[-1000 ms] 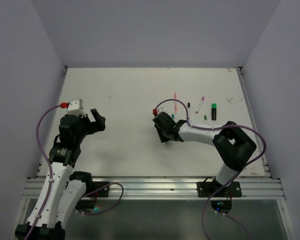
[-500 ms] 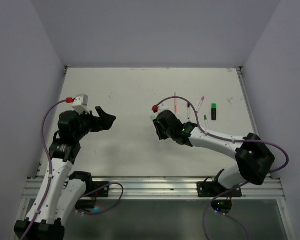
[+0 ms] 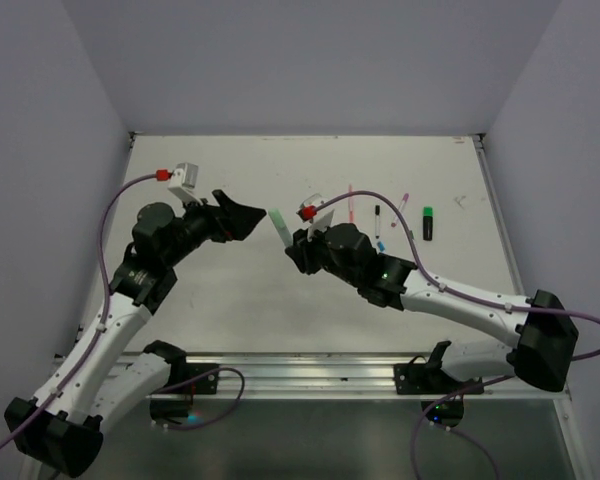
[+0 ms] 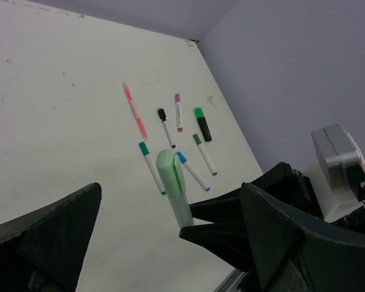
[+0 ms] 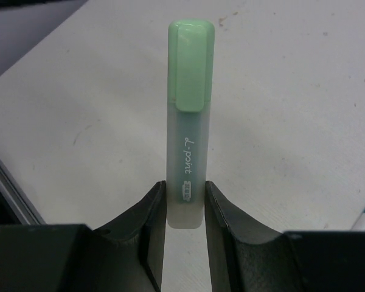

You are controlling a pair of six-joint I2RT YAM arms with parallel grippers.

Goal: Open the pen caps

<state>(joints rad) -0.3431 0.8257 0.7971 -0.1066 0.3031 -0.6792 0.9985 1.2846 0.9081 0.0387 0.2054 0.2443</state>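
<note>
**Right gripper** point(image 5: 185, 190): the jaws are narrowed onto the lower barrel of a highlighter point(image 5: 185, 152) and pinch it from both sides. The barrel runs straight up the right wrist frame. Its pale green cap point(image 5: 191, 64) is fitted on the free end, near the top edge.

**Left gripper** point(image 3: 250, 220): the fingers are spread wide, holding and touching nothing.

**Cap position:** in the top view the pale green cap sits at frame centre, just beside the left gripper and apart from it. In the left wrist view it stands in the gap between the two spread fingers, clear of both.

**Writing:** script along the barrel appears to read "d-point". The small label below it is too fine to read.

**Other caps:** these are fitted on pens lying on the table point(image 4: 61, 91), upper centre of the left wrist view:
- teal cap point(image 4: 144, 148)
- blue cap point(image 4: 181, 157)
- dark green cap point(image 4: 196, 139)
- black cap point(image 4: 161, 114)
- magenta cap point(image 4: 177, 97)
- bright green cap point(image 4: 198, 112)
</note>
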